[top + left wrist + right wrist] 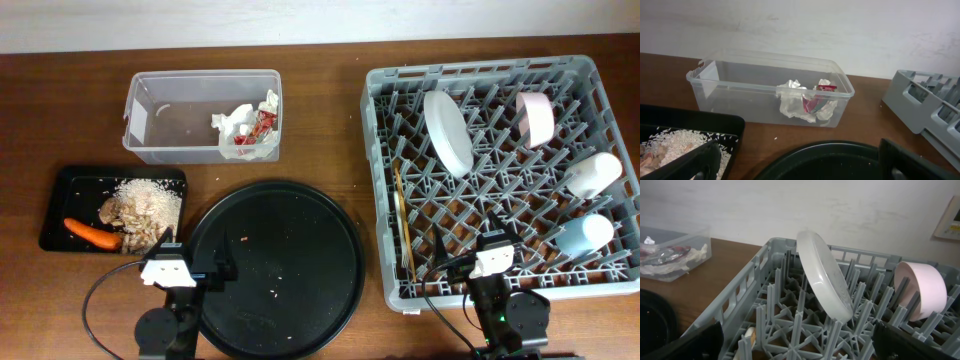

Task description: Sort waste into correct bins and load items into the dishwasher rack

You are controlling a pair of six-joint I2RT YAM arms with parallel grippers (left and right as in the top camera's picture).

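The grey dishwasher rack at the right holds a white plate on edge, a pink bowl, two pale cups and wooden chopsticks. The clear bin holds crumpled wrappers. The black tray holds rice and a carrot. The large black round plate has only crumbs. My left gripper is open and empty at the plate's left rim. My right gripper is open and empty over the rack's front edge.
The back wall runs behind the table. In the left wrist view the bin stands behind the black tray and round plate. In the right wrist view the white plate and pink bowl stand among the rack's prongs.
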